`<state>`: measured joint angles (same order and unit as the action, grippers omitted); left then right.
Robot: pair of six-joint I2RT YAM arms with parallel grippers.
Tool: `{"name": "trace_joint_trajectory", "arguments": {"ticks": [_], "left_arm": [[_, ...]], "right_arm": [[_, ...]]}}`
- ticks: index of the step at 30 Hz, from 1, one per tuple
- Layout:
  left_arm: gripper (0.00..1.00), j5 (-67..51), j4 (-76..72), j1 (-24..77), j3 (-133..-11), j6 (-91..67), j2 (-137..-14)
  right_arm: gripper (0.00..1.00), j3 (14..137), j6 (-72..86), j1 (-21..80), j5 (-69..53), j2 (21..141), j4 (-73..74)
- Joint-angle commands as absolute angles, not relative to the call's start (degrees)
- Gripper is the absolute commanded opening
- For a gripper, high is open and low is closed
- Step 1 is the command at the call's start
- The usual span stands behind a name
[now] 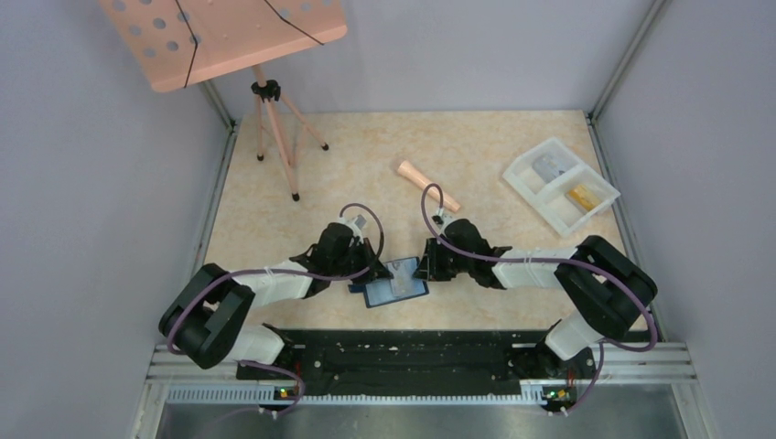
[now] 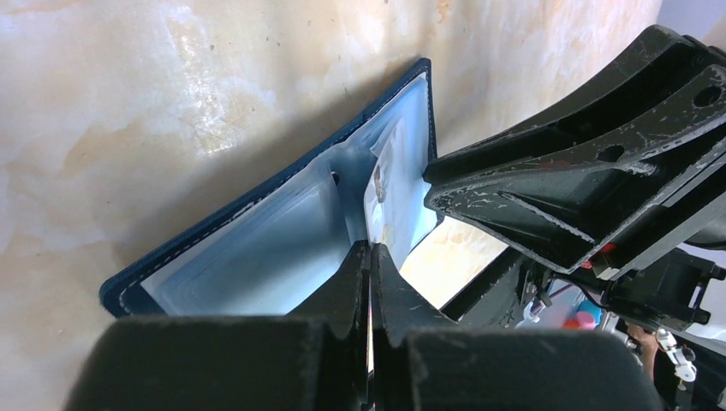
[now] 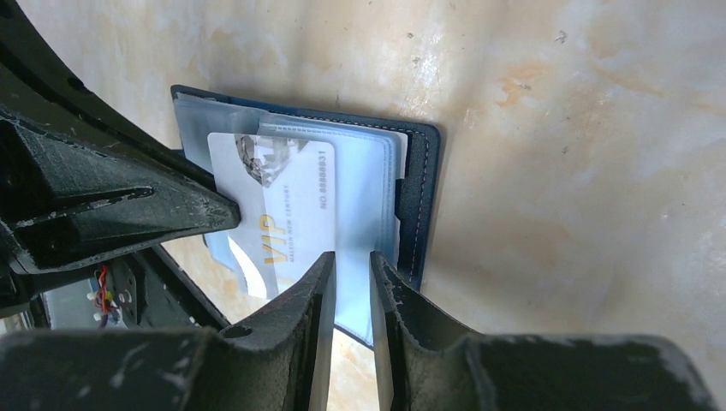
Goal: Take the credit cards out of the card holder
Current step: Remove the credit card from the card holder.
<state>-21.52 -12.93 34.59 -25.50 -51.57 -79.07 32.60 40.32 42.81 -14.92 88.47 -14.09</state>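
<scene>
Between grey walls [image 1: 55, 183], on marbled beige tabletop [image 1: 384, 155], lower centre: card holder [image 1: 395, 291] is under right gripper [image 3: 351, 261], VIP card [image 3: 282, 197] pinched by left gripper [image 2: 370, 250].

- Peach perforated board [image 1: 224, 37], far-left corner, tilted, on a tripod [image 1: 274, 128] w/ black-tipped feet on the table.
- Tan cylindrical stick [image 1: 426, 183], lying diag. mid-table, apart from everything else.
- White 2-compartment plastic tray [image 1: 523, 187], far right, angled, near the side rail.
- Beige marbled tabletop [image 1: 366, 151]; grey walls [image 1: 82, 183] around.
- Black strip [image 1: 403, 352] along near edge.
</scene>
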Motion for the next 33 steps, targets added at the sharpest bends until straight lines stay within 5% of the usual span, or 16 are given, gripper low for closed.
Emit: {"name": "trace_joint_trajectory", "arguments": {"ticks": [1, 23, 33], "left_arm": [[0.0, -21.8, -9.7, 33.8, -24.9, -49.7, -77.2], [0.0, -17.5, 13.1, 32.2, -30.1, -40.7, -56.5], [0.0, -29.9, 17.7, 32.2, -33.7, -33.9, -53.6]], "right_arm": [[0.22, 31.3, 39.4, 41.7, -12.4, 88.0, -11.8], [0.3, 37.3, 24.7, 41.6, -21.2, 76.9, -4.8], [0.34, 39.0, 16.3, 40.0, -34.4, 70.6, -5.1]]}}
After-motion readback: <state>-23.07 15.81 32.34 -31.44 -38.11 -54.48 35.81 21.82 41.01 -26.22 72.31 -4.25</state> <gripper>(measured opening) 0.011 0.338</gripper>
